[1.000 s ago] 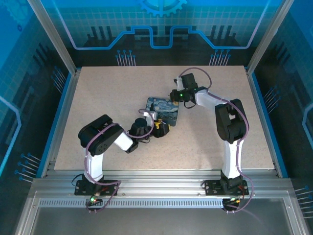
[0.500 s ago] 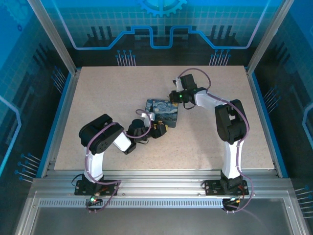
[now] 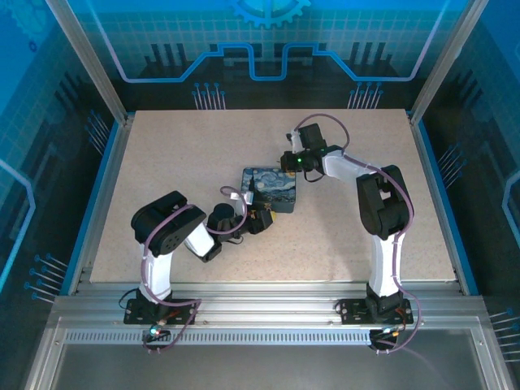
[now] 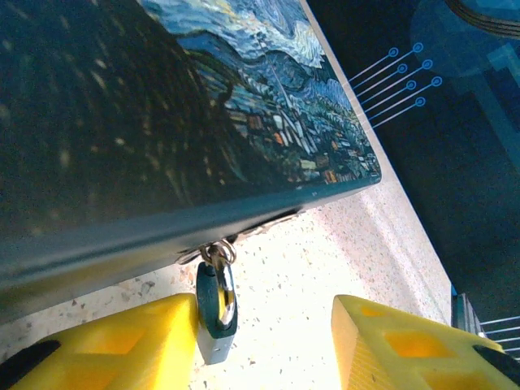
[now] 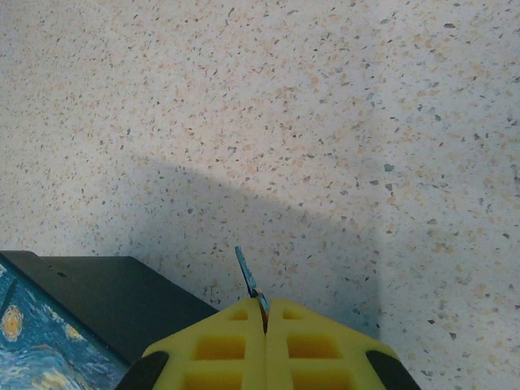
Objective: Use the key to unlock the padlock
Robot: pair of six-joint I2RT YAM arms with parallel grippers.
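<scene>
In the top view we see the box (image 3: pixel 270 188) in the middle of the tabletop (image 3: pixel 171 162), with the left gripper (image 3: pixel 260 218) at its near corner and the right gripper (image 3: pixel 290 161) just beside its far right corner. In the left wrist view the yellow fingers (image 4: pixel 114 341) stand spread, and the padlock (image 4: pixel 216 313) hangs from the box's lower edge between them, close against one finger and well apart from the other. In the right wrist view the gripper is pressed together, pinching the key (image 5: pixel 250 282), whose thin blade sticks out over the tabletop near the box's corner.
</scene>
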